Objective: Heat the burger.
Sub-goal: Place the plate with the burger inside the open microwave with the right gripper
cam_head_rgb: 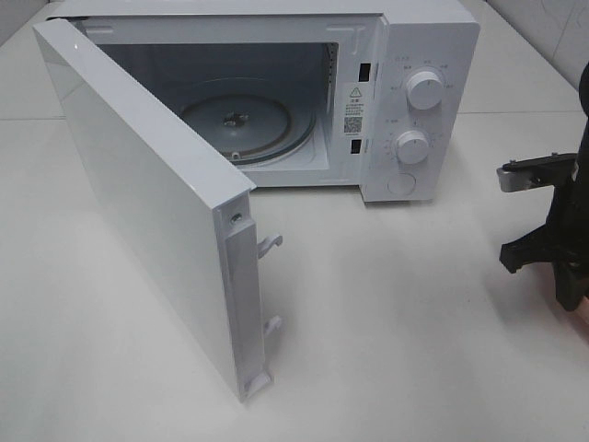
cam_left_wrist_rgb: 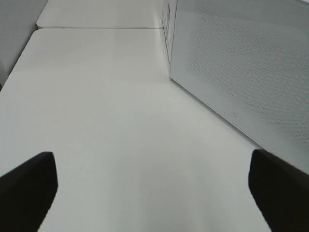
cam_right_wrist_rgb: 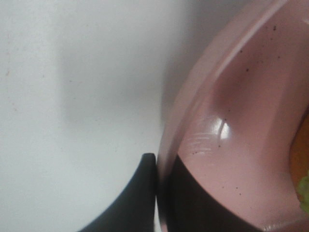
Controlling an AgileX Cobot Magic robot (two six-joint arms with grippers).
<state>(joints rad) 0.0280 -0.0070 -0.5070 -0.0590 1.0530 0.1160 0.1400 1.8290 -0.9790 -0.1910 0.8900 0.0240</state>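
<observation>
The right gripper [cam_right_wrist_rgb: 163, 162] is clamped on the rim of the pink plate [cam_right_wrist_rgb: 241, 121]. One matte black finger [cam_right_wrist_rgb: 130, 208] sits outside the rim and the other inside on the plate's well, with the raised lip pinched between them. The plate is glossy, speckled with fine dark dots, and its rim is a smooth curved band catching a highlight. The burger [cam_right_wrist_rgb: 304, 159] lies on that plate, but the right wrist view shows only a sliver of orange bun and a bit of green filling at its border. From the high camera the burger is out of sight, and just the black right arm [cam_head_rgb: 552, 230] and a sliver of the pink plate show at the right edge.

The left gripper [cam_left_wrist_rgb: 152, 164] hangs with its jaws spread wide, its two blunt black fingertips [cam_left_wrist_rgb: 24, 188] well apart over the table [cam_left_wrist_rgb: 106, 106] and holding nothing. The table is smooth, matte and white.

One white microwave [cam_head_rgb: 433, 37] stands at the back. Its door [cam_head_rgb: 138, 203] is swung open toward the front left, and the door's outer face, finely dotted, is near the left gripper. Two white latch hooks [cam_head_rgb: 269, 244] jut from the door's free edge. Inside lies one round glass turntable [cam_head_rgb: 248, 120] with ringed ridges. The panel carries two round knobs [cam_head_rgb: 424, 89], one above the other, and one round button [cam_head_rgb: 401, 182] below them. Open tabletop stretches from the door's free edge across the front of the cavity to the right arm
</observation>
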